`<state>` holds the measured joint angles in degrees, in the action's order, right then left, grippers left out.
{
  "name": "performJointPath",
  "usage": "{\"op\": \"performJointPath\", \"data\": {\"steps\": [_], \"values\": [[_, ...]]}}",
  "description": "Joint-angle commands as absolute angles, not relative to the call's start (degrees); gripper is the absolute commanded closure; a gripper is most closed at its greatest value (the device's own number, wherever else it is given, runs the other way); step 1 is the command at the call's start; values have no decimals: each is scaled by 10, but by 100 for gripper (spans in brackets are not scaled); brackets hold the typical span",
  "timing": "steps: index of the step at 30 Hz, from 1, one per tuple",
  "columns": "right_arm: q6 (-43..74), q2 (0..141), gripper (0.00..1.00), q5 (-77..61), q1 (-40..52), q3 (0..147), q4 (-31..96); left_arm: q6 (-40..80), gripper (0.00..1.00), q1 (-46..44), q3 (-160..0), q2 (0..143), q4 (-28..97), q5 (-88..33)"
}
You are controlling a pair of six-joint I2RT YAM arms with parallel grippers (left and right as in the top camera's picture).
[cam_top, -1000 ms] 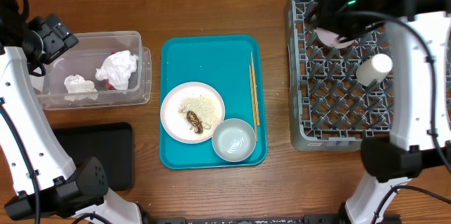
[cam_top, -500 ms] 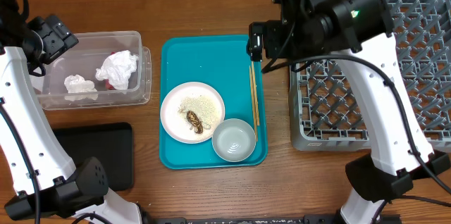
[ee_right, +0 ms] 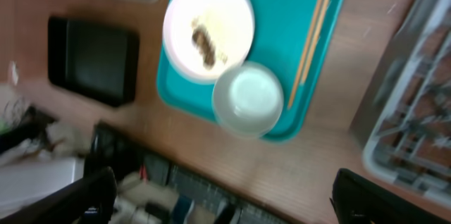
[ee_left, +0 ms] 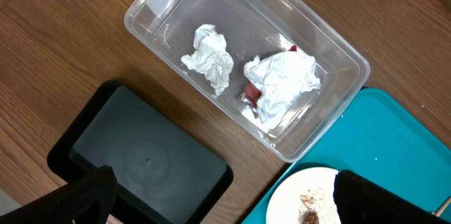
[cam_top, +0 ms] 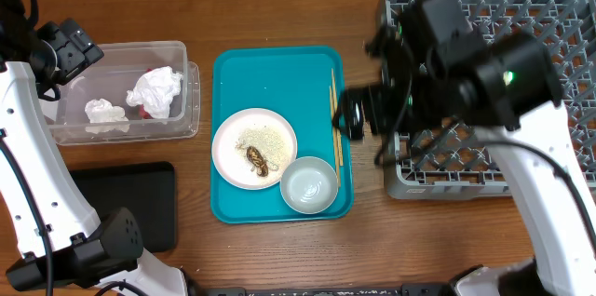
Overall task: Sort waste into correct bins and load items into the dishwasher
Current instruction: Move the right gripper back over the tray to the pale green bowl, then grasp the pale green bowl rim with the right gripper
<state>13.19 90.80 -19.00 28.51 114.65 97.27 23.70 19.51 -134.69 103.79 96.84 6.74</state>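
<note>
The left gripper (ee_left: 222, 185) was seen spread wide and empty above the clear tub (cam_top: 102, 63), where tissues (cam_top: 156, 89) and the red wrapper (ee_left: 251, 94) were lodged. On the teal tray (cam_top: 279, 77) were laid the plate (cam_top: 228, 156) with rice (cam_top: 264, 135) and scrap (cam_top: 257, 160), the bowl (cam_top: 309, 185) and the chopsticks (cam_top: 336, 128). The right gripper (ee_right: 222, 192) was hung wide open and empty at the tray's right edge, beside the rack (cam_top: 559, 17).

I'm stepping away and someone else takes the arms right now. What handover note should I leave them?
Left gripper open, empty, near the clear tub. Right gripper open, empty, beside the chopsticks.
Done: two tissues and red wrapper in the tub.
Left: plate with rice and brown scrap, bowl and chopsticks on the teal tray; black tray bare.
What the dish rack holds is hidden by the right arm.
</note>
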Motion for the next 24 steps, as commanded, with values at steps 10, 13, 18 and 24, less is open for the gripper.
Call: {"op": "performJointPath", "data": {"steps": [10,13,18,24], "values": [[120,895,15,-251,425,926,837,243,0,195,-1347,1037,968,75],[120,895,16,-203,460,884,764,243,0,195,-1347,1037,968,75],[142,896,20,-75,494,818,672,243,0,195,-1347,1037,968,75],[154,897,26,-69,507,743,593,243,0,195,-1347,1037,968,75]]}}
